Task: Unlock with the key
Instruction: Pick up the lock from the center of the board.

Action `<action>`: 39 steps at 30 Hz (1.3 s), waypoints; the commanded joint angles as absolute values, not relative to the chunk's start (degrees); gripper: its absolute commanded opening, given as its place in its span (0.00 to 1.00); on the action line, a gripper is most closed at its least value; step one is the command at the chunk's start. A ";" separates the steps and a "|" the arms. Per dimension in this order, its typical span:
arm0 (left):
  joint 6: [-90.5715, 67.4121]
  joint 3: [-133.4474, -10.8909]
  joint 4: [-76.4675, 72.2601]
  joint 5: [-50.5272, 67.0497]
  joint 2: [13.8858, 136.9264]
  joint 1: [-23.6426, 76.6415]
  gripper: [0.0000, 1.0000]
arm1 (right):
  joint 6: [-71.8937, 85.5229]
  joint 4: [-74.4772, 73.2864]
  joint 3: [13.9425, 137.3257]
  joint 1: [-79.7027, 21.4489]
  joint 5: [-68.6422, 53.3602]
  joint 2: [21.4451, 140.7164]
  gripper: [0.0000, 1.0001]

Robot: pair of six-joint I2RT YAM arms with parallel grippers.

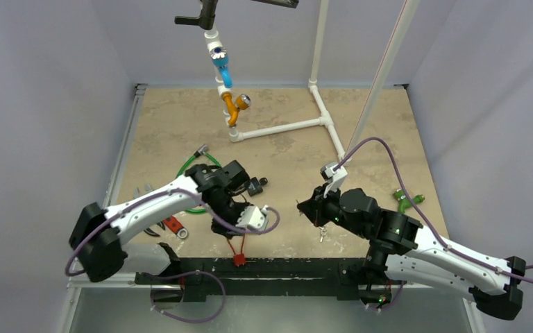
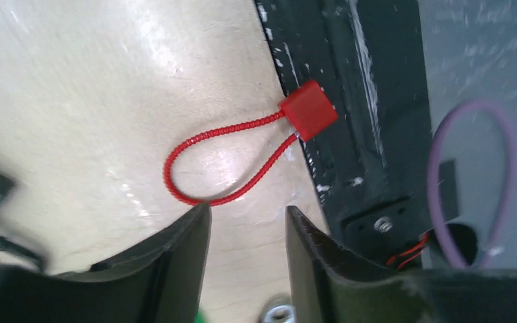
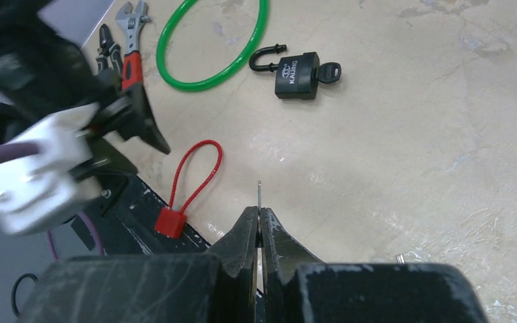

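A red cable lock (image 2: pixel 307 110) with a beaded red loop lies at the table's front edge, its block on the black rail. My left gripper (image 2: pixel 248 210) hangs just over the loop (image 1: pixel 233 245), open, with nothing between its fingers. My right gripper (image 3: pixel 258 212) is shut on a thin metal key (image 3: pixel 259 195), seen edge-on and sticking out past the fingertips. It hovers right of the red lock (image 3: pixel 170 221). A black padlock (image 3: pixel 296 77) lies farther out with its shackle swung open and a black-headed key in it; in the top view it (image 1: pixel 255 186) sits beside the left arm.
A green ring (image 3: pixel 212 44) and a red-handled wrench (image 3: pixel 131 47) with pliers lie at the left. A white pipe frame (image 1: pixel 284 128) with blue and orange fittings stands at the back. A green object (image 1: pixel 408 201) lies at the right. The black rail (image 1: pixel 277 267) runs along the near edge.
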State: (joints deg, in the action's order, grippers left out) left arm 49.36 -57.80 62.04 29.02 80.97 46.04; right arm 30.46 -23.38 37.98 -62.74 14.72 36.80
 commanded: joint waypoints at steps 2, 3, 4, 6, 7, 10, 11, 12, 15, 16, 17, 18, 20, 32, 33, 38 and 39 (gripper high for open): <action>77.94 -50.50 63.70 27.37 63.24 49.67 0.64 | 32.25 -21.90 40.59 -62.95 16.82 37.73 0.00; 81.13 -47.91 61.45 28.19 60.06 50.60 0.68 | 32.39 -21.72 40.60 -62.98 17.06 37.39 0.00; 83.13 -45.79 59.10 28.98 57.77 51.58 0.71 | 32.62 -21.55 40.61 -62.94 17.33 36.83 0.00; 85.86 -43.57 56.96 30.68 57.59 53.48 0.80 | 32.78 -21.72 40.74 -62.94 17.72 35.61 0.00; 86.38 -43.48 56.90 31.28 59.11 54.39 0.95 | 32.74 -22.02 41.00 -62.98 17.79 34.92 0.00; 84.76 -44.66 54.38 32.49 64.69 56.59 1.00 | 32.12 -23.97 42.28 -62.93 17.50 33.58 0.00; 84.02 -44.87 52.52 32.57 66.09 57.09 1.00 | 32.01 -24.71 42.66 -62.94 17.43 33.16 0.00; 83.79 -44.80 50.77 32.67 67.21 57.65 1.00 | 32.04 -25.24 42.97 -62.93 17.41 32.70 0.00; 87.55 -44.25 49.72 32.58 70.43 59.80 1.00 | 32.46 -25.98 43.52 -62.94 17.70 30.71 0.00; 89.46 -43.98 50.55 32.68 71.27 60.43 1.00 | 32.63 -26.21 43.65 -62.99 17.75 30.16 0.00; 90.61 -43.50 50.26 32.61 72.00 61.00 1.00 | 32.73 -26.41 43.86 -62.94 17.82 29.66 0.00; 91.59 -43.04 49.81 32.54 72.62 61.60 1.00 | 32.89 -26.90 44.12 -62.94 17.92 29.17 0.00; 93.14 -42.92 49.68 32.60 74.14 62.55 1.00 | 33.04 -27.88 44.65 -62.95 18.21 28.45 0.00; 94.07 -44.74 50.01 30.06 82.18 65.21 0.91 | 32.26 -30.41 47.15 -62.93 18.98 27.73 0.00; 93.60 -45.12 49.71 29.94 82.61 65.48 0.88 | 32.26 -30.49 47.13 -62.93 19.06 27.70 0.00; 90.88 -44.44 46.80 28.81 83.41 67.01 0.66 | 32.48 -30.82 47.13 -63.01 19.24 27.74 0.00; 89.59 -44.13 45.52 28.41 83.31 67.24 0.58 | 32.44 -30.97 47.17 -62.94 19.39 27.63 0.00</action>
